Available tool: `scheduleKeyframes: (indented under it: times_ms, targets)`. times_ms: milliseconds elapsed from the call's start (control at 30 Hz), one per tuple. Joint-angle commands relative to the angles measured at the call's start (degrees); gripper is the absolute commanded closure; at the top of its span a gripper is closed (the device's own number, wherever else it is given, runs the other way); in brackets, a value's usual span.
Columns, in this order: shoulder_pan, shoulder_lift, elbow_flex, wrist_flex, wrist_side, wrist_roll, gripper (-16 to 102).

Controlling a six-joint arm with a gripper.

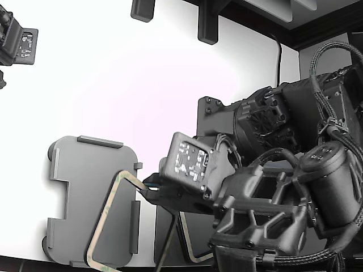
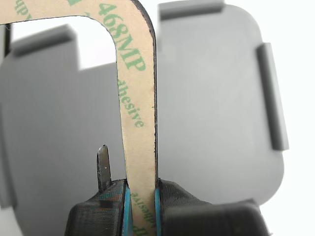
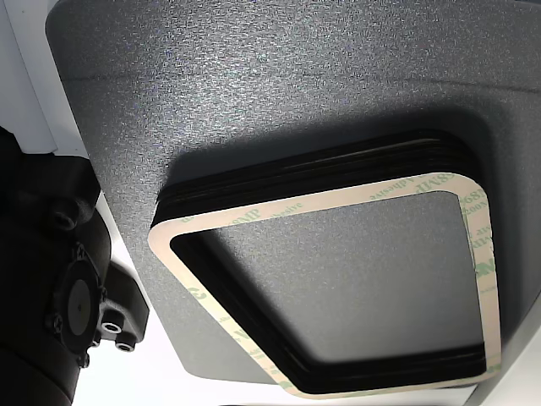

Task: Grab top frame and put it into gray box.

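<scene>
Fingers pinch the beige, green-lettered top frame, seemingly tilted.

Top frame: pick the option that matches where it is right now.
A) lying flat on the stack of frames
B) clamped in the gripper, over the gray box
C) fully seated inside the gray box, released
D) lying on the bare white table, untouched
B: the wrist view shows the gripper shut on one strip of the top frame, and the exterior view shows it hanging tilted over the gray box.
</scene>
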Motion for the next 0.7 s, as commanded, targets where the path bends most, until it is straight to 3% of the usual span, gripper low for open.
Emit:
scheduleKeyframes:
  times_ms: [0,100,400,667]
  targets:
    - [-1.2,0.9,-0.6,0.5,1.4,33.8,99]
    - [-2.6,0.8,0.4,0.6,-3.3,61.0,99]
    - [-6.9,-1.4,4.4,0.6,-17.2,72.8,99]
    - [-7.2,-5.6,2.8,0.6,-20.7,72.1,99]
